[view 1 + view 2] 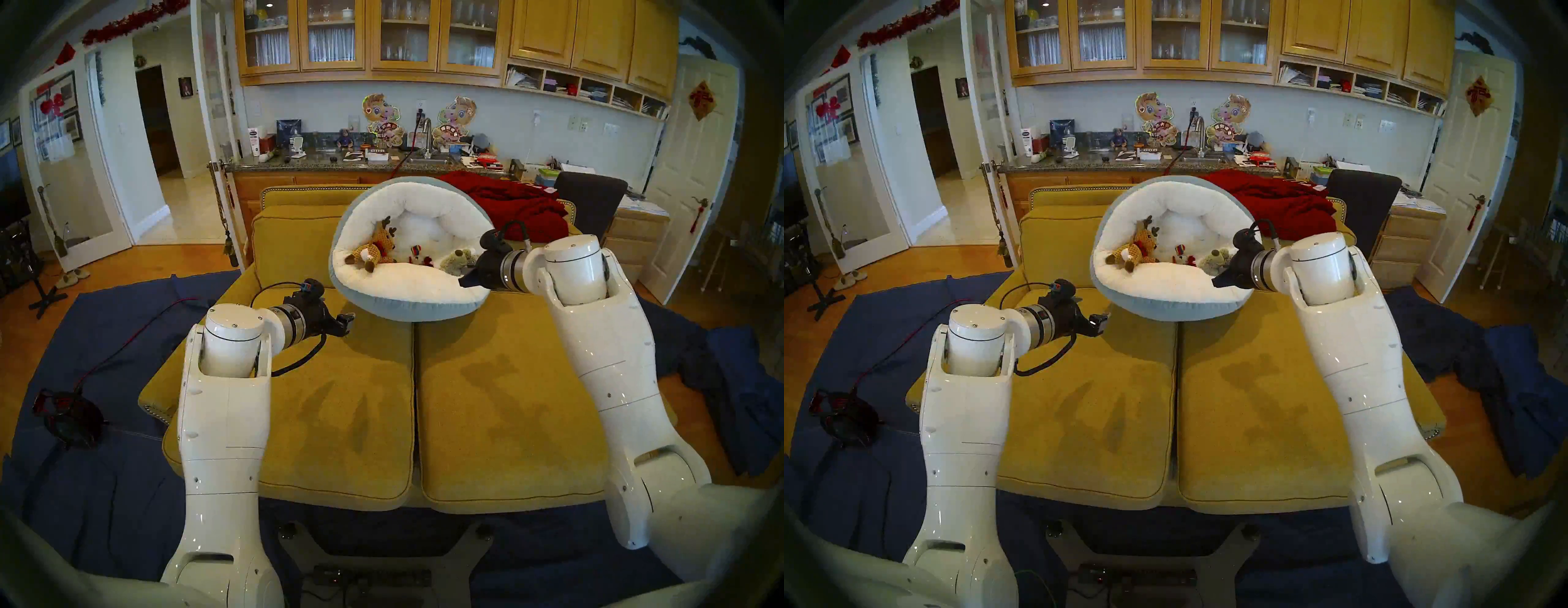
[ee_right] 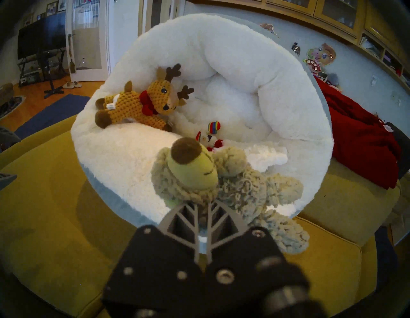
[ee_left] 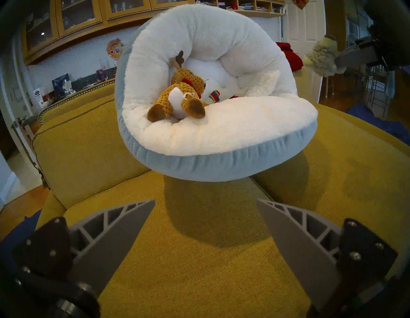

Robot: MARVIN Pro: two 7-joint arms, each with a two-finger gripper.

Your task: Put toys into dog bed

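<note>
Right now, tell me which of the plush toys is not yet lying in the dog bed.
The shaggy grey-beige toy: the right hand is shut on it, holding it above the dog bed. The brown knitted reindeer and the small white-and-rainbow toy already lie inside.

Right gripper (image 1: 1217,281) clamps the shaggy grey-beige toy (image 1: 1214,260) over the dog bed (image 1: 1178,297) rim — reindeer (image 1: 1136,250) inside.

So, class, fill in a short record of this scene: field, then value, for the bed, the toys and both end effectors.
dog bed: on yellow sofa, tilted against its backrest
in bed: brown reindeer, small white-and-rainbow toy
right end effector: shut on shaggy beige toy, at bed's rim
left end effector: open, empty
</note>
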